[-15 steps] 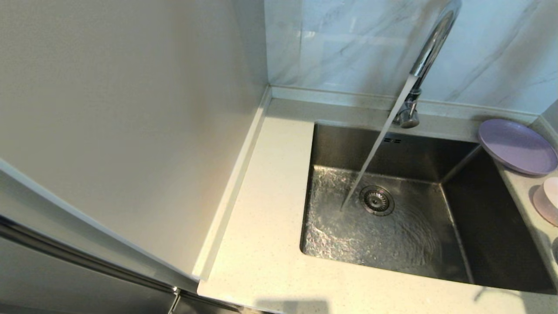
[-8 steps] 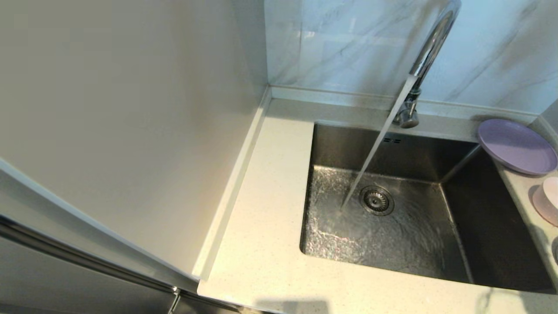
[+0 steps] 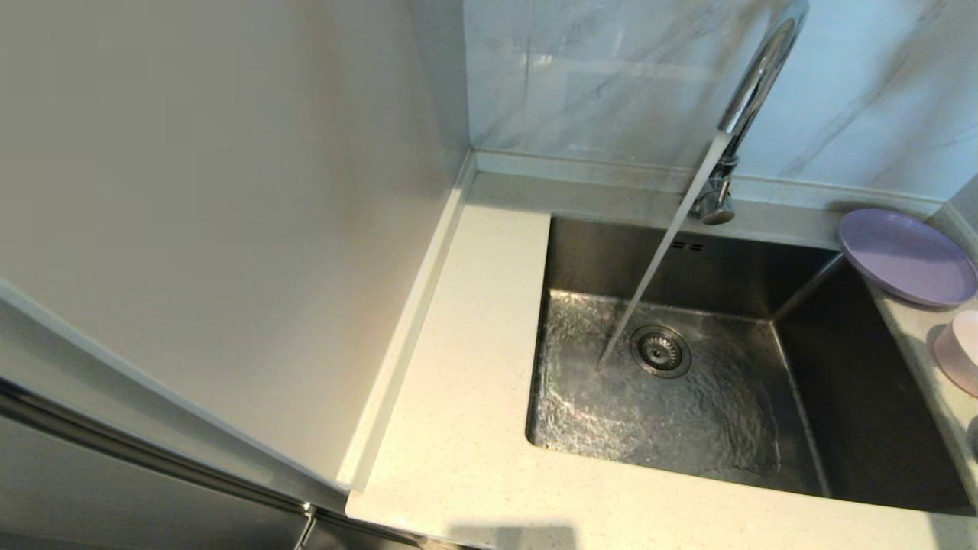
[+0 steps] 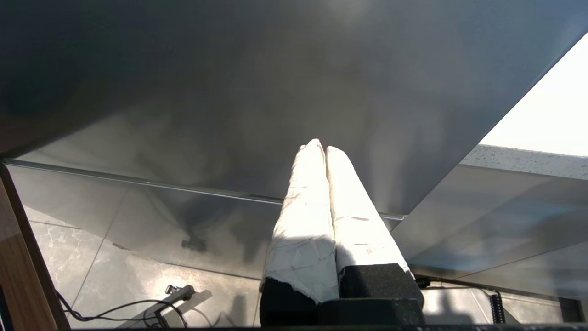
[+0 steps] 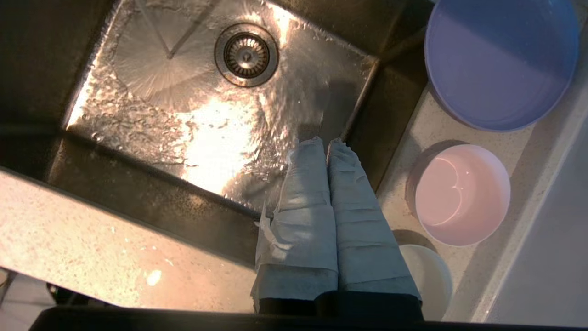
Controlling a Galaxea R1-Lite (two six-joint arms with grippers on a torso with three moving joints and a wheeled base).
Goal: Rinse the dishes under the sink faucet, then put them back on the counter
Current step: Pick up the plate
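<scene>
The chrome sink faucet (image 3: 752, 84) runs a steady stream into the steel basin (image 3: 596, 252) beside the drain (image 3: 660, 351). A lavender plate (image 3: 905, 256) lies on the counter's right strip and overhangs the basin corner. A pink bowl (image 3: 959, 353) sits just nearer than it. In the right wrist view the plate (image 5: 500, 59), the pink bowl (image 5: 461, 193) and the pale bowl (image 5: 429, 276) stand in a row. My right gripper (image 5: 324, 142) hangs shut and empty above the basin's right side, beside them. My left gripper (image 4: 320, 147) is shut, low before a grey panel.
The cream counter (image 3: 474, 397) runs along the basin's left and front, with a raised rim at the walls. A tall pale panel (image 3: 229, 229) fills the left. Water ripples over the basin floor (image 5: 151, 78). A cable lies on the floor tiles (image 4: 138, 294).
The dishes and faucet have not moved. Water keeps running and its ripples shift. A faint shadow at the counter's front right edge has gone.
</scene>
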